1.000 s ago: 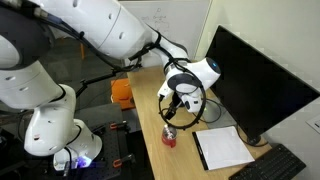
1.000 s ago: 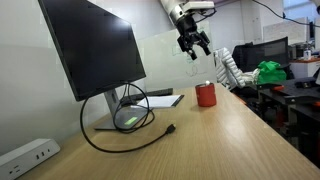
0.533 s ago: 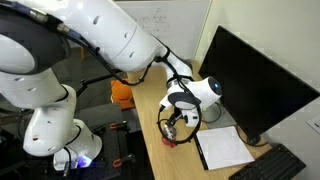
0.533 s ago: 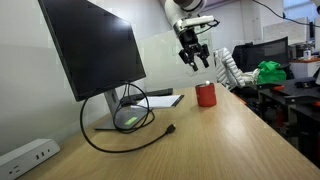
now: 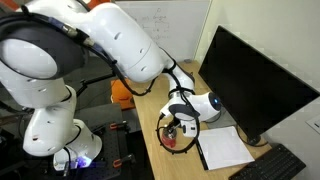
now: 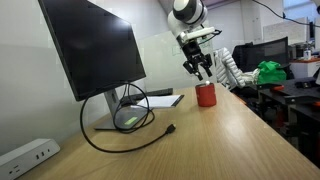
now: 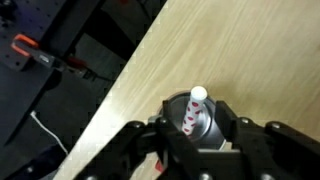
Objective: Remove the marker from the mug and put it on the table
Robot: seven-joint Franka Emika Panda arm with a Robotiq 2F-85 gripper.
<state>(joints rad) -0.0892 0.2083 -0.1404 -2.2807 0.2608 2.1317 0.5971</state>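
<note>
The marker is a white stick with red spots and a white tip. It stands tilted in the mug, whose dark inside shows in the wrist view. The mug is small and red in both exterior views and stands on the light-wood table. My gripper is open and hangs just above the mug, one finger on each side of the marker, with gaps between them and it. It also shows in both exterior views. The marker is small but can be made out there.
A black monitor stands on the table with a looped black cable at its foot. A white sheet of paper lies beside the mug, with a keyboard beyond it. An orange block sits beyond the table's edge. The table edge runs close to the mug.
My gripper has come down from well above the mug to just over its rim, and its fingers now stand on either side of the marker. The mug has not moved.
</note>
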